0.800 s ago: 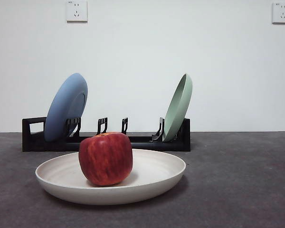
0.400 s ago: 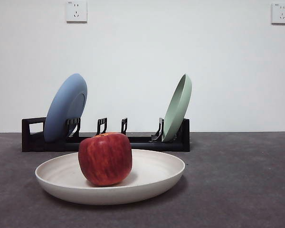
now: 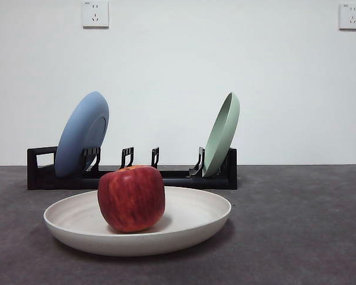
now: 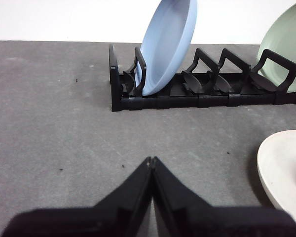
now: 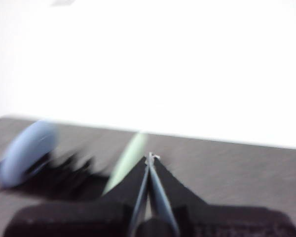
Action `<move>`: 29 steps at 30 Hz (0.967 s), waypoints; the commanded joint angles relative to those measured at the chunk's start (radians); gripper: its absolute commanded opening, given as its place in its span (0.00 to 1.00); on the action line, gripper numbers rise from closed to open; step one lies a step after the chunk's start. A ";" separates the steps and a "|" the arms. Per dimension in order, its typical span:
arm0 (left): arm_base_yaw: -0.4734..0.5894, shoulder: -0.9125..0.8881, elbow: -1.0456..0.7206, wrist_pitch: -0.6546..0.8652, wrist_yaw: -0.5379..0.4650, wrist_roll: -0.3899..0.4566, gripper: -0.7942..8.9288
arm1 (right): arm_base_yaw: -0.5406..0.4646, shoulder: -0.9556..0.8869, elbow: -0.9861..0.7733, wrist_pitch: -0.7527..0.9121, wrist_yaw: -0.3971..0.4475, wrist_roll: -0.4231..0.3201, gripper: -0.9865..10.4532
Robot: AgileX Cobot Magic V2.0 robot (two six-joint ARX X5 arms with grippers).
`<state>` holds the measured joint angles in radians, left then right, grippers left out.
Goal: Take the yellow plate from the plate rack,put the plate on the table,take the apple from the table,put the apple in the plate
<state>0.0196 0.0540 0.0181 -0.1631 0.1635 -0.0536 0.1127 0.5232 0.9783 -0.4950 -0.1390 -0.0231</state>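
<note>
The yellow plate [image 3: 190, 222] lies flat on the table [image 3: 296, 225], in front of the plate rack [image 3: 166, 176]. The dark red apple [image 3: 132, 198] sits inside it, left of its middle. No arm shows in the front view. In the left wrist view my left gripper [image 4: 151, 160] is shut and empty above the bare table, with the rack [image 4: 197, 98] ahead and the plate's rim [image 4: 281, 168] beside it. My right gripper [image 5: 150, 158] is shut and empty too, raised well clear; its view is blurred and shows the rack [image 5: 64, 177] far off.
A blue plate [image 3: 83, 133] leans in the rack's left end and a pale green plate [image 3: 222, 133] leans at its right end. A white wall with two sockets stands behind.
The plate, apple and rack have stayed put. The right wrist view's blur shows that arm moving.
</note>
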 commanded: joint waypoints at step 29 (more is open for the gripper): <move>0.003 0.005 -0.010 0.006 0.000 -0.004 0.08 | -0.217 -0.515 -0.964 0.321 0.010 0.020 0.09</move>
<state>0.0196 0.0589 0.0181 -0.1631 0.1635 -0.0536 -0.1051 0.0090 0.0227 -0.1757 -0.1307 -0.0109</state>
